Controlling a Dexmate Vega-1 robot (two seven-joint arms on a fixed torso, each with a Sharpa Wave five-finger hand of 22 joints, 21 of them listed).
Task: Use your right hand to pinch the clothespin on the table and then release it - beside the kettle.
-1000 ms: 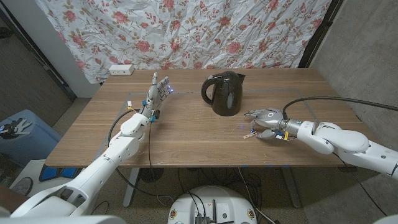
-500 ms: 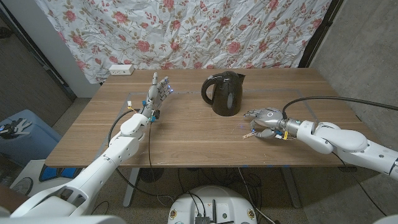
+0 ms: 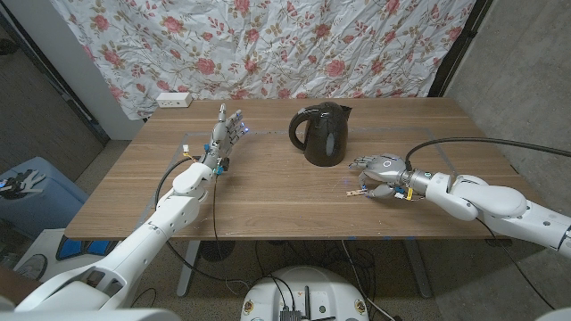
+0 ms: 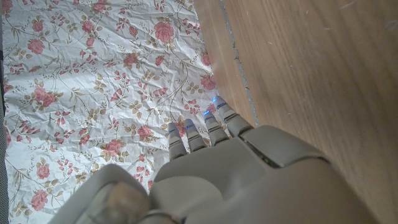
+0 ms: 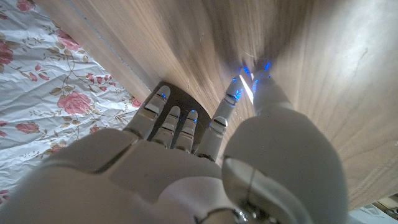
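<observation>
The small pale wooden clothespin point(image 3: 356, 189) lies on the table point(image 3: 268, 201) in front of and to the right of the black kettle point(image 3: 321, 134). My right hand point(image 3: 379, 171) arches over it with the fingers curled down. In the right wrist view the clothespin point(image 5: 247, 84) is a pale strip between the thumb point(image 5: 273, 99) and a fingertip point(image 5: 229, 102), with the dark kettle point(image 5: 205, 107) just beyond. My left hand point(image 3: 224, 134) stands at the far left of the table, its fingers straight and apart, holding nothing.
A white power strip point(image 3: 173, 99) lies at the table's far left corner. A flowered cloth point(image 3: 268, 45) hangs behind the table. A cable point(image 3: 464, 143) arcs above my right forearm. Bare wood point(image 4: 311, 74) spreads beside my left hand point(image 4: 236, 168).
My right hand has closed its fingers a little over the clothespin. The left hand and the kettle have not moved.
</observation>
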